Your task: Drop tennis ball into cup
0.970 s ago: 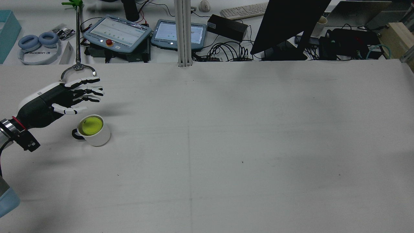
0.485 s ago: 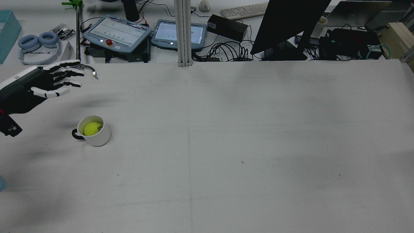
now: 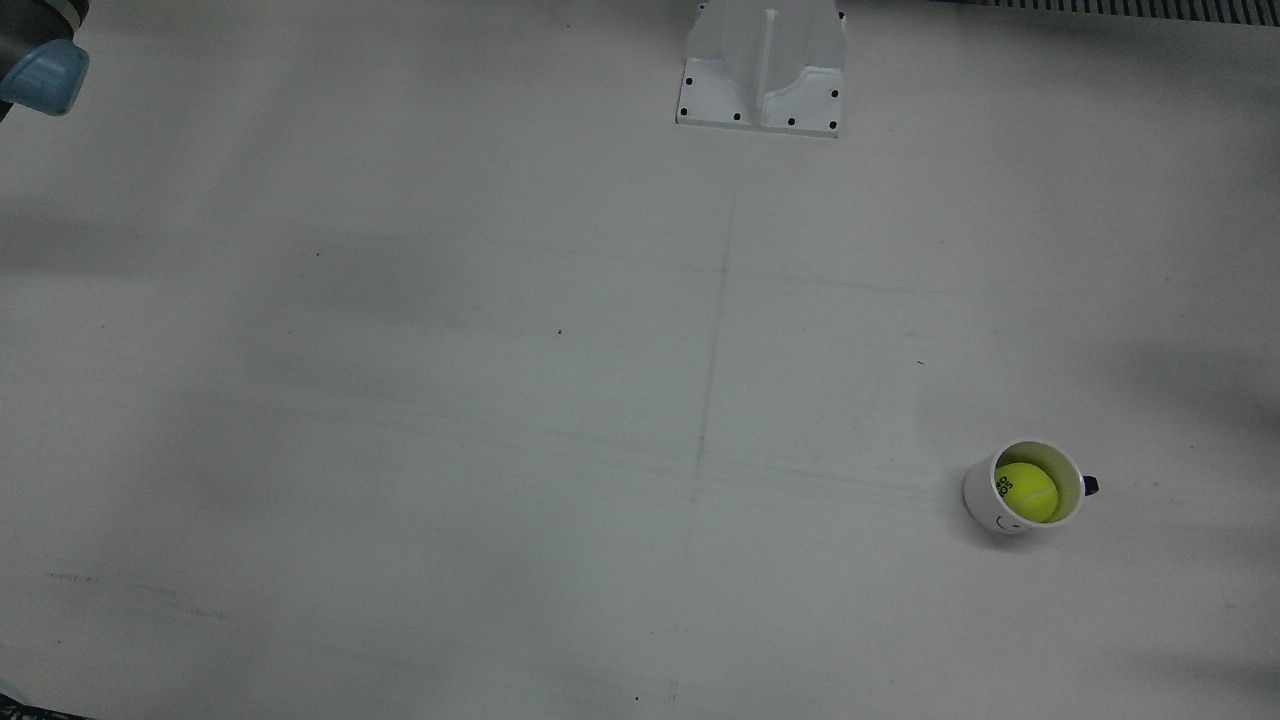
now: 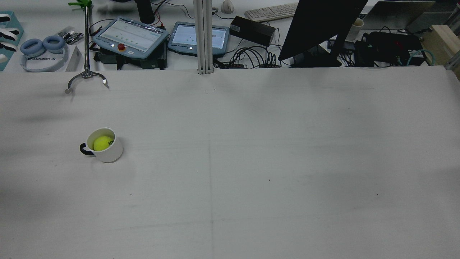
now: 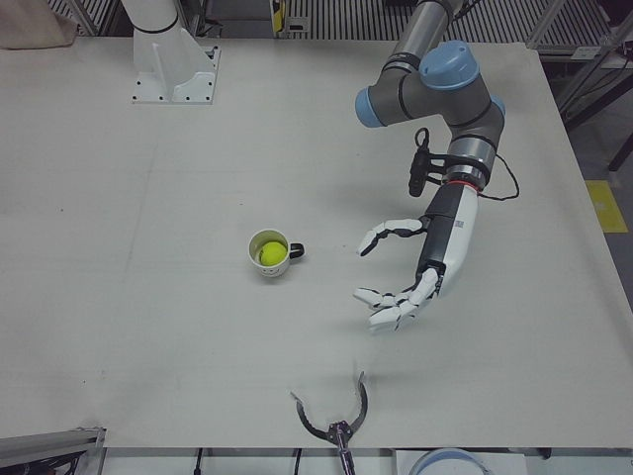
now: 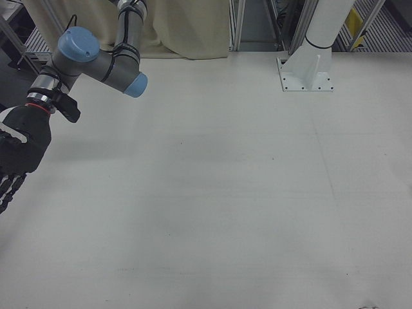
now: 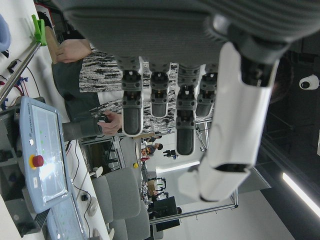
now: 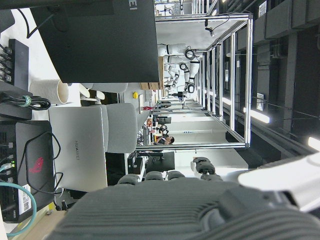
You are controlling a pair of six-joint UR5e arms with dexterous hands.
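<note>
The tennis ball [image 5: 268, 254] sits inside the cup [image 5: 269, 253] on the worktop [image 5: 148, 297]. The left hand [image 5: 410, 267], fingers spread wide and empty, hangs at the cup's three o'clock, well apart; the right hand [image 6: 16, 158], fingers barely shown, is farther off.

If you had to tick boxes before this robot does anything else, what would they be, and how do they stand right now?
1. Tennis ball inside the cup: ok.
2. Cup upright on the table: ok.
3. Left hand holds nothing, fingers spread: ok.
4. Left hand clear of the cup: ok, it hangs off to one side.
5. Right hand holds nothing: ok, fingers open.
</note>
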